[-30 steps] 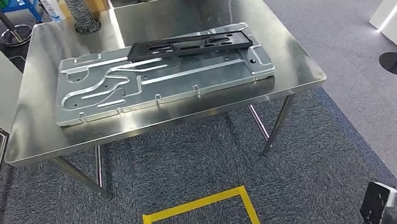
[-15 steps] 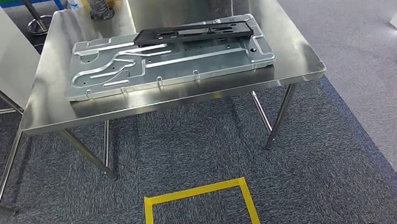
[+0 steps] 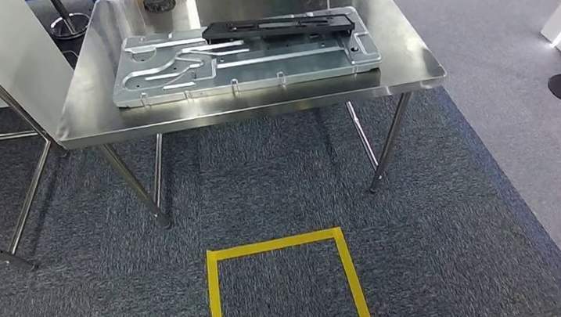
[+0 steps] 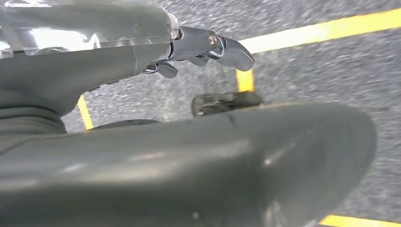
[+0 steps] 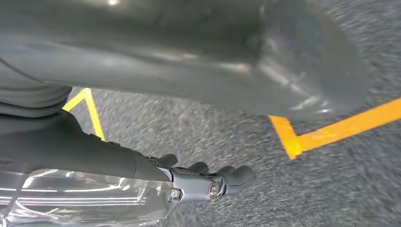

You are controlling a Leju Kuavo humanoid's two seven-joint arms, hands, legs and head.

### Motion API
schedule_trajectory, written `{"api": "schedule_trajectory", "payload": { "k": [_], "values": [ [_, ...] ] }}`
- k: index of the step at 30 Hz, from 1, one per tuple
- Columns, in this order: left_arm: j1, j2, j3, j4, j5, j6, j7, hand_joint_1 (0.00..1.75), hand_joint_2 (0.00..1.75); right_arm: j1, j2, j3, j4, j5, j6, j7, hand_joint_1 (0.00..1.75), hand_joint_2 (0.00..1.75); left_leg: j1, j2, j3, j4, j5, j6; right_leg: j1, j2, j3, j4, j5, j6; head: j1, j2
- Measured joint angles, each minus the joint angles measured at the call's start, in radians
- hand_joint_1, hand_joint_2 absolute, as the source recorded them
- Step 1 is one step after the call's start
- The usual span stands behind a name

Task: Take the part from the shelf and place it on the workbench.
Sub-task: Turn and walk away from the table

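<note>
Both robot hands empty — left robot hand (image 4: 198,47), right robot hand (image 5: 203,182) — fingers apart.

You see the part (image 3: 279,25) lying on the plate's (image 3: 243,60) far edge, plate on the workbench (image 3: 99,107), taped square (image 3: 287,288) on the floor before it.

Head view sharp, evenly bright; soft overhead glare on shiny steel workbench top (image 3: 399,44), faint shadow beneath. Both wrist views motion-blurred; grey speckled carpet (image 5: 331,189) smeared, near surfaces unfocused.
</note>
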Motion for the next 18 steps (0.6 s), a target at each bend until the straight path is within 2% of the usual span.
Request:
{"api": "schedule_trajectory", "payload": {
  "k": [1, 2, 3, 4, 5, 6, 7, 8, 9, 11, 12, 13, 14, 15, 16, 17, 18],
  "values": [
    [0.002, 0.000, 0.000, 0.000, 0.001, 0.000, -0.001, 0.00, 0.00, -0.002, 0.000, 0.008, 0.004, 0.004, 0.005, 0.001, 0.00, 0.00, 0.001, -0.001, -0.023, 0.011, 0.011, -0.004, -0.002, 0.003, 0.064, -0.060, 0.003, 0.001, 0.000, 0.000],
    [0.004, 0.000, 0.000, 0.000, 0.001, 0.001, -0.002, 0.00, 0.00, -0.005, 0.000, 0.015, 0.007, 0.006, 0.010, 0.001, 0.00, 0.00, 0.001, -0.003, -0.042, 0.023, 0.019, -0.009, -0.003, 0.007, 0.140, -0.148, -0.020, -0.001, 0.000, 0.000],
    [0.006, 0.000, 0.000, 0.000, 0.001, 0.001, -0.003, 0.00, 0.00, -0.007, -0.001, 0.021, 0.010, 0.008, 0.015, 0.002, 0.00, 0.00, 0.000, -0.004, -0.055, 0.034, 0.026, -0.014, -0.003, 0.011, 0.205, -0.233, -0.055, -0.004, 0.000, 0.000],
    [0.007, 0.001, 0.000, 0.000, 0.001, 0.001, -0.004, 0.00, 0.00, -0.009, -0.002, 0.026, 0.013, 0.009, 0.018, 0.004, 0.00, 0.00, 0.000, -0.004, -0.064, 0.042, 0.034, -0.020, 0.000, 0.014, 0.249, -0.293, -0.086, -0.009, 0.000, 0.000],
    [0.009, 0.001, 0.000, 0.000, 0.001, 0.001, -0.005, 0.00, 0.00, -0.010, -0.002, 0.031, 0.015, 0.010, 0.020, 0.005, 0.00, 0.00, 0.000, -0.005, -0.070, 0.046, 0.043, -0.026, 0.003, 0.015, 0.265, -0.325, -0.102, -0.016, 0.000, 0.000],
    [0.010, 0.001, 0.000, 0.000, 0.001, 0.000, -0.006, 0.00, 0.00, -0.010, -0.003, 0.035, 0.018, 0.010, 0.021, 0.006, 0.00, 0.00, 0.001, -0.006, -0.075, 0.049, 0.049, -0.033, 0.002, 0.012, 0.261, -0.330, -0.100, -0.024, 0.000, 0.000],
    [0.013, 0.002, 0.000, 0.000, 0.001, 0.000, -0.006, 0.00, 0.00, -0.010, -0.006, 0.038, 0.022, 0.010, 0.022, 0.007, 0.00, 0.00, 0.004, -0.007, -0.082, 0.057, 0.039, -0.038, 0.002, 0.009, 0.251, -0.328, -0.091, -0.034, 0.000, 0.000],
    [0.015, 0.002, 0.000, 0.000, 0.000, 0.000, -0.006, 0.00, 0.00, -0.009, -0.012, 0.041, 0.025, 0.009, 0.024, 0.009, 0.00, 0.00, 0.006, -0.008, -0.092, 0.080, 0.010, -0.042, 0.001, 0.005, 0.241, -0.328, -0.079, -0.043, 0.000, 0.000],
    [0.017, 0.002, 0.000, 0.000, 0.000, 0.000, -0.006, 0.00, 0.00, -0.008, -0.019, 0.042, 0.029, 0.008, 0.028, 0.011, 0.00, 0.00, 0.008, -0.009, -0.106, 0.122, -0.037, -0.046, 0.001, 0.001, 0.228, -0.329, -0.066, -0.051, 0.000, 0.000],
    [0.020, 0.002, -0.001, 0.000, -0.002, 0.000, -0.007, 0.00, 0.00, -0.005, -0.035, 0.044, 0.037, 0.007, 0.035, 0.017, 0.00, 0.00, 0.011, -0.009, -0.138, 0.245, -0.135, -0.051, 0.006, -0.005, 0.197, -0.327, -0.041, -0.058, 0.000, 0.000],
    [0.020, 0.002, -0.001, 0.000, -0.003, 0.000, -0.007, 0.00, 0.00, -0.003, -0.043, 0.045, 0.041, 0.007, 0.040, 0.020, 0.00, 0.00, 0.012, -0.009, -0.146, 0.302, -0.157, -0.053, 0.009, -0.007, 0.179, -0.326, -0.028, -0.058, 0.000, 0.000],
    [0.021, 0.002, -0.001, 0.000, -0.005, 0.000, -0.005, 0.00, 0.00, -0.001, -0.051, 0.045, 0.044, 0.009, 0.045, 0.024, 0.00, 0.00, 0.013, -0.009, -0.143, 0.338, -0.151, -0.053, 0.011, -0.008, 0.159, -0.324, -0.014, -0.058, 0.000, 0.000],
    [0.022, 0.002, -0.002, 0.000, -0.006, 0.000, -0.003, 0.00, 0.00, 0.000, -0.059, 0.047, 0.048, 0.012, 0.049, 0.028, 0.00, 0.00, 0.014, -0.009, -0.125, 0.343, -0.125, -0.052, 0.014, -0.008, 0.139, -0.321, 0.000, -0.057, 0.000, 0.000],
    [0.023, 0.002, -0.002, 0.000, -0.008, 0.001, -0.001, 0.00, 0.00, 0.001, -0.068, 0.049, 0.052, 0.015, 0.053, 0.032, 0.00, 0.00, 0.014, -0.009, -0.090, 0.315, -0.092, -0.049, 0.016, -0.009, 0.118, -0.317, 0.013, -0.055, 0.000, 0.000],
    [0.023, 0.003, -0.002, 0.000, -0.009, 0.001, 0.003, 0.00, 0.00, 0.002, -0.075, 0.051, 0.056, 0.018, 0.057, 0.036, 0.00, 0.00, 0.013, -0.009, -0.039, 0.257, -0.072, -0.043, 0.017, -0.009, 0.100, -0.313, 0.026, -0.053, 0.000, 0.000],
    [0.023, 0.003, -0.003, 0.000, -0.009, 0.001, 0.007, 0.00, 0.00, 0.003, -0.082, 0.053, 0.059, 0.021, 0.062, 0.039, 0.00, 0.00, 0.011, -0.009, 0.026, 0.175, -0.071, -0.037, 0.020, -0.009, 0.085, -0.308, 0.037, -0.050, 0.000, 0.000],
    [0.021, 0.004, -0.004, 0.000, -0.010, 0.001, 0.011, 0.00, 0.00, 0.004, -0.089, 0.057, 0.063, 0.024, 0.068, 0.041, 0.00, 0.00, 0.008, -0.010, 0.082, 0.094, -0.087, -0.031, 0.021, -0.009, 0.075, -0.304, 0.047, -0.045, 0.000, 0.000]
  ]
}}
